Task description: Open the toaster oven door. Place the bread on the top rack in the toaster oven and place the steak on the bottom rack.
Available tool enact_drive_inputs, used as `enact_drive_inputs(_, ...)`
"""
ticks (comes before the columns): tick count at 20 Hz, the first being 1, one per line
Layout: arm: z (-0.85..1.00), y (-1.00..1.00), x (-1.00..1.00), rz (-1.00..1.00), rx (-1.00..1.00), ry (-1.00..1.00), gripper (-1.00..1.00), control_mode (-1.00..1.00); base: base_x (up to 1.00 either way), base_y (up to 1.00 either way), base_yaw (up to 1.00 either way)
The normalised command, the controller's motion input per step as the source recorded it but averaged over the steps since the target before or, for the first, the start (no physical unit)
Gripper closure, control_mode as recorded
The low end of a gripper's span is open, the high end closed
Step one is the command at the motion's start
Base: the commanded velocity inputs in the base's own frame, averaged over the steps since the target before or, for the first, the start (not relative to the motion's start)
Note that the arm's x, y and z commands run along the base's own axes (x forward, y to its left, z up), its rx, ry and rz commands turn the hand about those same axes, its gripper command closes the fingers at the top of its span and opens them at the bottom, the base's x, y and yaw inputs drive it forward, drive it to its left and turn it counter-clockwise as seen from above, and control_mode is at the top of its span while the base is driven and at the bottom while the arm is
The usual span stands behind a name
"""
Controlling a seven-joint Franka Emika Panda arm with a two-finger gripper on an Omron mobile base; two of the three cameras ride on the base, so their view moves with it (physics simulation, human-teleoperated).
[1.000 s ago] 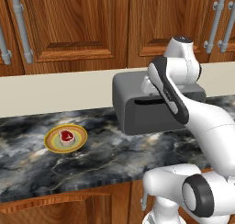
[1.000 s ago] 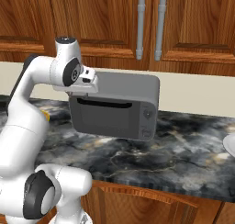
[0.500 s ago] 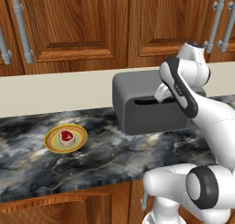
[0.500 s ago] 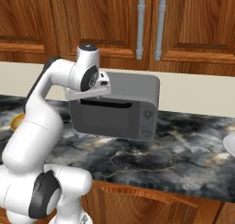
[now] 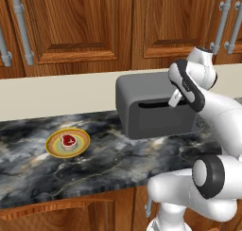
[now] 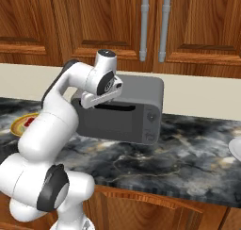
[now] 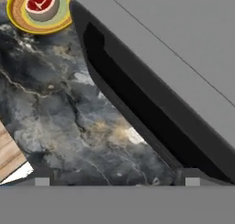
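**Reaching for the oven door's top edge**

Wooden cabinets (image 5: 85,31) with grey bar handles back a dark marbled tabletop (image 5: 104,164), and on it sits the toaster oven (image 6: 141,90), a boxy matte-grey shell with rounded top edges. Your gripper (image 6: 94,101) hovers at the upper front of it, just above the dark slot that runs along the top of the toaster oven door (image 6: 117,123). Its two dark fingertips barely rise into the hand view, so you cannot tell whether the jaws are spread or pressed together.

The door looks shut and flat, hinged low, so you likely need to hook that slot from above and pull outward and down in an arc, not straight back. Keep the wrist square to the front; the smooth panel offers little else to catch.

Well off to the gripper's left lies the steak (image 5: 68,141), a small red slab with a pale rim, on a yellow-green round plate (image 5: 53,148).
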Motion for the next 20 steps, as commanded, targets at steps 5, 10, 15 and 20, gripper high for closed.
enact_drive_inputs(5,-0.11,0.15,0.41,0.0,-0.16,-0.08,-1.0,-1.0,0.0,0.0,0.0)
enact_drive_inputs(10,-0.28,0.07,0.33,0.0,-0.13,-0.1,-1.0,-1.0,0.0,0.0,0.0)
enact_drive_inputs(15,-0.35,0.27,0.31,0.01,-0.15,-0.1,-1.0,-1.0,0.0,0.0,0.0)
enact_drive_inputs(20,-0.27,0.21,0.09,0.0,-0.12,-0.09,-1.0,-1.0,0.0,0.0,0.0)
